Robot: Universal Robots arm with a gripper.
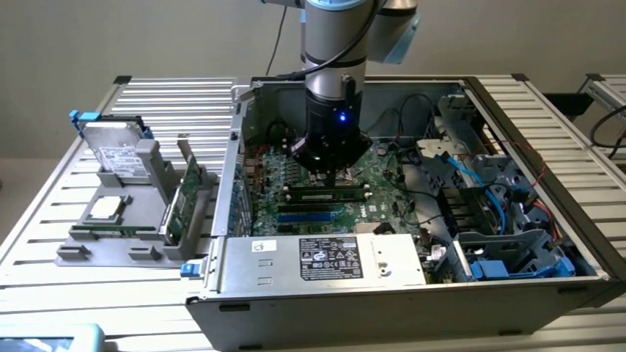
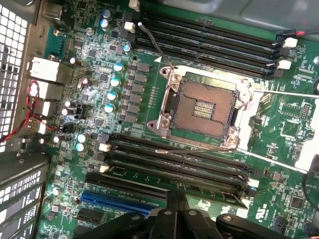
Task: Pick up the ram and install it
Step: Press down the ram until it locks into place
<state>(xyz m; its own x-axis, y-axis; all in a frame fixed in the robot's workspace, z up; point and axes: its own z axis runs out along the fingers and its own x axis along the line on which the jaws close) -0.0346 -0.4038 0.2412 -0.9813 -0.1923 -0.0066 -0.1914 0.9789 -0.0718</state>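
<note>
**A:** Where was the ram (image 1: 323,196)?

**B:** Inside the open computer case (image 1: 391,315), lying along the black memory slots (image 2: 174,164) on the motherboard (image 1: 269,213), on the near side of the processor socket (image 2: 204,107). It ran left to right, in line with the slots, which is how it must sit for its edge to go in.

**A:** And the gripper (image 1: 330,174)?

**B:** It hung straight down over the middle of the stick, a sensible place for bearing evenly on both ends. The fingers (image 2: 177,201) were closed together. From the exterior view they seemed to meet the ram's top edge, though I could not tell whether they pinched it or only rested on it, nor whether it was fully seated.

**A:** What else did the case hold?

**B:** A power supply (image 1: 333,258) along the near wall, label up. To the right were blue cables (image 1: 459,172) and a drive cage (image 1: 509,257). A blue slot (image 2: 119,201) lay just beside the black ones.

**A:** Anything outside it?

**B:** On the worktop (image 1: 49,220), left of the case, stood a grey rack (image 1: 108,249). It held a hard drive (image 1: 117,158) at its far end and a broad green expansion card (image 1: 181,202) upright on its right side, each part in its own cradle, probably so the arm could reach it cleanly.
</note>
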